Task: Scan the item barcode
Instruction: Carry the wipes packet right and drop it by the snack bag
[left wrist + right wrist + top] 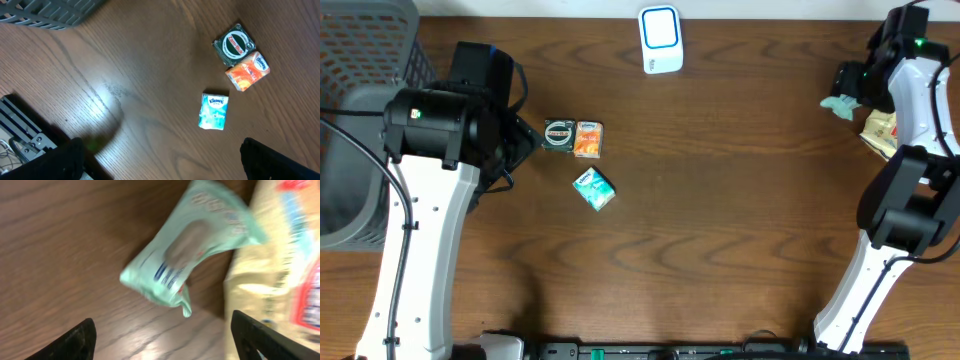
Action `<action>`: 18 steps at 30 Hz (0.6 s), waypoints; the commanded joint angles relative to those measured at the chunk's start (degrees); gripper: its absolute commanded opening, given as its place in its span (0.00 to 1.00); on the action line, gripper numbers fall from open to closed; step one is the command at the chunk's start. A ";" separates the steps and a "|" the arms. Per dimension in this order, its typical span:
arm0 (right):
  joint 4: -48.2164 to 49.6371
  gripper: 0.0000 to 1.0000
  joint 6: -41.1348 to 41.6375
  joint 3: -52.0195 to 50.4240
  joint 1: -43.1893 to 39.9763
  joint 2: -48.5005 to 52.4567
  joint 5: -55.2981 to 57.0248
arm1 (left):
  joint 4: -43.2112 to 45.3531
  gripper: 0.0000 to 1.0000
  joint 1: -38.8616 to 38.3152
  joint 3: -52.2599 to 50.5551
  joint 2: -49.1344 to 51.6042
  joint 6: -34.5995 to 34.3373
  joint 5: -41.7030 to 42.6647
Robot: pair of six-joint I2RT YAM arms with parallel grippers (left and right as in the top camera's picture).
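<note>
- Right gripper (162, 327) is hovering, jaws wide, over mint packet (190, 250) at 2 o'clock, apparently set aside.
- Left gripper (160, 155) is hanging wide open above tissue pack (214, 111), likely next.

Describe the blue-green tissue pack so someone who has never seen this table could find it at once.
From the grey mesh basket at the table's left edge, look right to a cluster of three small items. A dark green tin and an orange pack sit side by side; the teal-and-white tissue pack lies apart, nearer the robot, tilted, the only blue-green one.
</note>
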 commanded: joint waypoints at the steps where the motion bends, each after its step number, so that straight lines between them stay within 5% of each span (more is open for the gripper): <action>1: 0.55 0.81 -0.35 -0.72 1.66 -0.20 -10.36 | -0.37 0.98 0.28 -0.09 0.13 -0.33 -0.33; 6: 2.51 0.86 1.20 0.31 3.52 -1.79 -27.71 | -0.37 0.98 0.28 -0.09 0.13 -0.33 -0.35; 13: 1.25 0.86 7.37 0.37 10.56 -7.43 -35.01 | -0.37 0.98 0.28 -0.09 0.13 -0.33 -0.35; 16: -2.60 0.62 5.75 0.02 15.23 -7.39 -34.99 | -0.37 0.98 0.28 -0.09 0.13 -0.33 -0.33; 18: -3.56 0.54 2.47 -1.16 19.06 -7.04 -34.95 | -0.37 0.98 0.28 -0.09 0.13 -0.33 -0.35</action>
